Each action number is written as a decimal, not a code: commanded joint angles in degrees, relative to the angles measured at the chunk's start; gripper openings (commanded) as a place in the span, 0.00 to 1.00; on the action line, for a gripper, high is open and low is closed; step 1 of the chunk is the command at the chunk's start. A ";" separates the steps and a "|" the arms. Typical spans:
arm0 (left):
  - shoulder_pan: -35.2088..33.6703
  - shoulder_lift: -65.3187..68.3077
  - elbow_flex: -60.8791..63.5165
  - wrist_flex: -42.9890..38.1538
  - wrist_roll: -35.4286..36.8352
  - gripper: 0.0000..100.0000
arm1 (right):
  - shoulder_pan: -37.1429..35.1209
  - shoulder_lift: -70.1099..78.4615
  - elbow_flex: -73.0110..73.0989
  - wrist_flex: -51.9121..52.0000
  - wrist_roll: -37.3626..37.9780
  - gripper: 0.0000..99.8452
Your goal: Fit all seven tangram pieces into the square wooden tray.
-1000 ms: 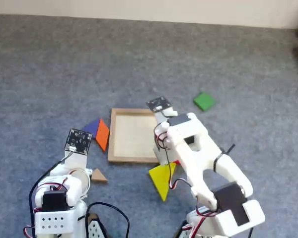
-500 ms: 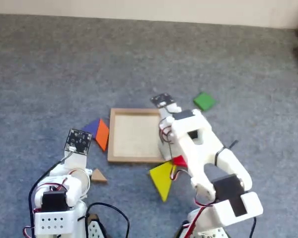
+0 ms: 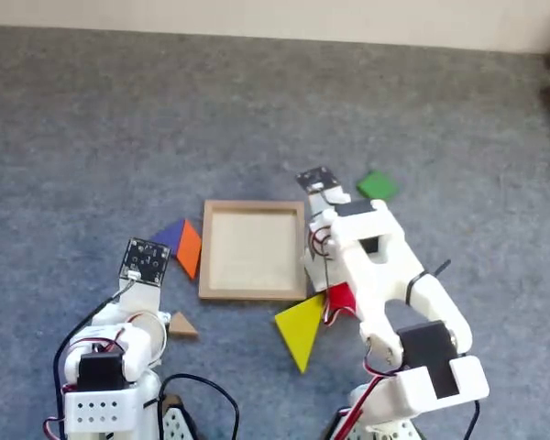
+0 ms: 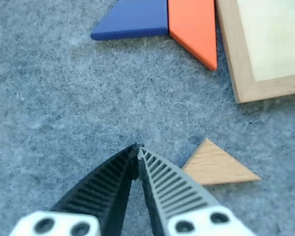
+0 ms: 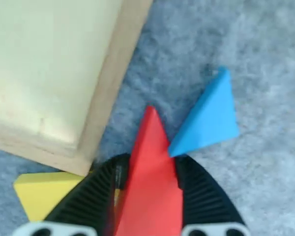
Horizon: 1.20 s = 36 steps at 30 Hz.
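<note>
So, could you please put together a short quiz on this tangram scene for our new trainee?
1. True or false: the square wooden tray already holds a piece.
2. Which colour is the piece in the right gripper? A green, B red, C orange.
3. Fill in: the left gripper is ___ (open or shut).
Key: 1 false, the tray is empty. 2 B, the red piece. 3 shut, holding nothing.
</note>
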 commanded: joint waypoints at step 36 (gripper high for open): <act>0.84 -2.77 1.10 0.35 0.44 0.01 | -9.63 -4.70 -26.24 4.26 -25.32 0.01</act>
